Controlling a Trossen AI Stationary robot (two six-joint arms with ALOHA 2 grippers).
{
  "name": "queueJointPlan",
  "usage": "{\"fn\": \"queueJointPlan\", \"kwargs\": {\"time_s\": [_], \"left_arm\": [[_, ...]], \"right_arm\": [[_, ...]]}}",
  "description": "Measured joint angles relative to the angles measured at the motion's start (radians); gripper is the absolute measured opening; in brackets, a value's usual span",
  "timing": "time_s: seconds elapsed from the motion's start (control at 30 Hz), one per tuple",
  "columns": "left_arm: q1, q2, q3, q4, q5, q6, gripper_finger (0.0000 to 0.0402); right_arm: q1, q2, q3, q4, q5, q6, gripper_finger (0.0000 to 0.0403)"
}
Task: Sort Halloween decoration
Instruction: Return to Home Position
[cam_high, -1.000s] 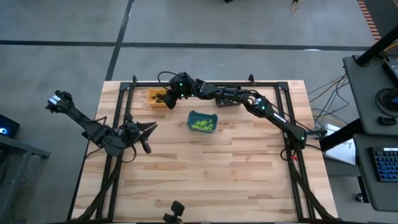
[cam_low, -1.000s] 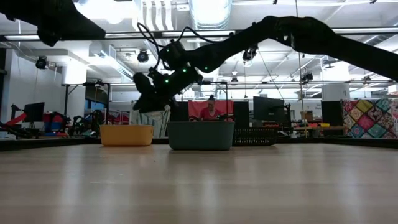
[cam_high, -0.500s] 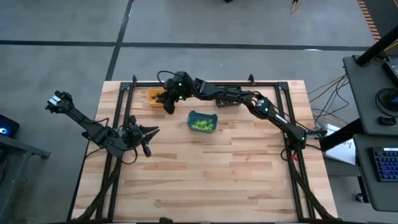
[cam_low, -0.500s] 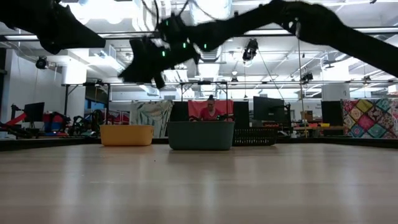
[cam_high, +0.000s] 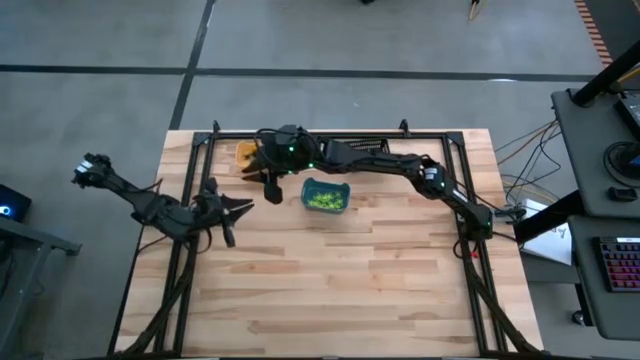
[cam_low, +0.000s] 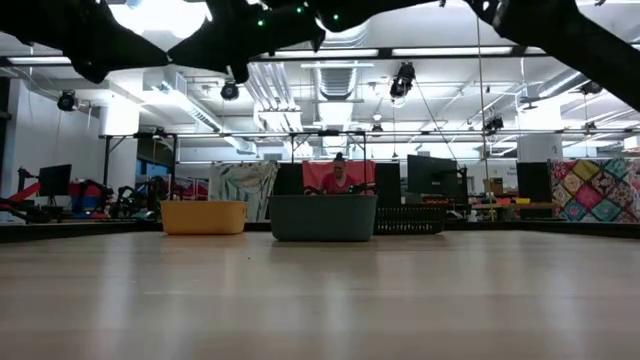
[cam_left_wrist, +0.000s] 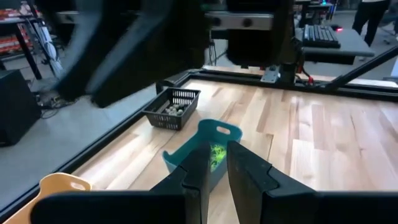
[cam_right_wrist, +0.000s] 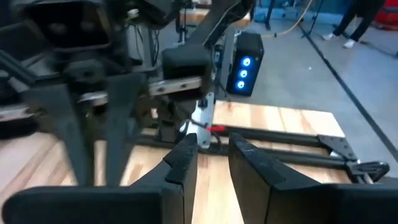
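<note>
Quick tally from us. We count one wooden table with three containers on it: one orange bin, one teal bin and one black mesh basket.

There are two grippers, the left gripper and the right gripper. Each has two fingers, so that's four in all.

The lime green trinkets make one heap in the teal bin. The pale trinkets make one cluster in the basket. Both are too small and bunched up for us to put a number on. We can see into only part of the orange bin.

We also spot one person far behind the table.
</note>
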Motion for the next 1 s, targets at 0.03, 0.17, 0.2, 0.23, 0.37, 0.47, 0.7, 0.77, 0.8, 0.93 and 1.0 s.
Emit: {"fn": "queueJointPlan", "kwargs": {"time_s": [0.03,0.17,0.2,0.23,0.37,0.47,0.7,0.77,0.8,0.93,1.0], "left_arm": [[0.0,-0.011,-0.005,0.0,0.0,0.006,0.0035],[0.0,-0.057,-0.055,0.01,0.001,0.013,0.0035],[0.0,-0.069,-0.078,0.032,0.001,0.013,0.0035],[0.0,-0.084,-0.103,0.058,0.002,0.013,0.0035],[0.002,-0.151,-0.208,0.167,0.002,0.028,0.0035],[0.002,-0.205,-0.272,0.226,0.003,0.049,0.0035],[0.003,-0.323,-0.349,0.237,0.002,0.095,0.0035],[0.004,-0.349,-0.361,0.239,0.003,0.102,0.0035],[0.003,-0.36,-0.368,0.237,0.003,0.104,0.0035],[0.003,-0.385,-0.374,0.234,0.011,0.103,0.0035],[0.003,-0.387,-0.374,0.23,0.012,0.102,0.0035]], "right_arm": [[0.004,-0.005,-0.001,-0.015,0.0,-0.004,0.008],[0.013,-0.025,-0.003,-0.046,-0.026,-0.018,0.0077],[0.015,-0.029,-0.005,-0.044,-0.053,-0.018,0.0077],[0.015,-0.034,-0.005,-0.04,-0.08,-0.016,0.0077],[0.02,-0.052,-0.015,-0.037,-0.129,-0.006,0.0078],[0.032,-0.067,-0.03,-0.041,-0.129,-0.034,0.0075],[0.084,-0.154,-0.034,-0.108,-0.126,-0.088,0.0076],[0.102,-0.195,-0.035,-0.151,-0.119,-0.104,0.0076],[0.113,-0.217,-0.039,-0.176,-0.113,-0.114,0.0076],[0.168,-0.323,-0.083,-0.251,-0.006,-0.17,0.0071],[0.196,-0.385,-0.128,-0.268,0.053,-0.183,0.0069]]}}
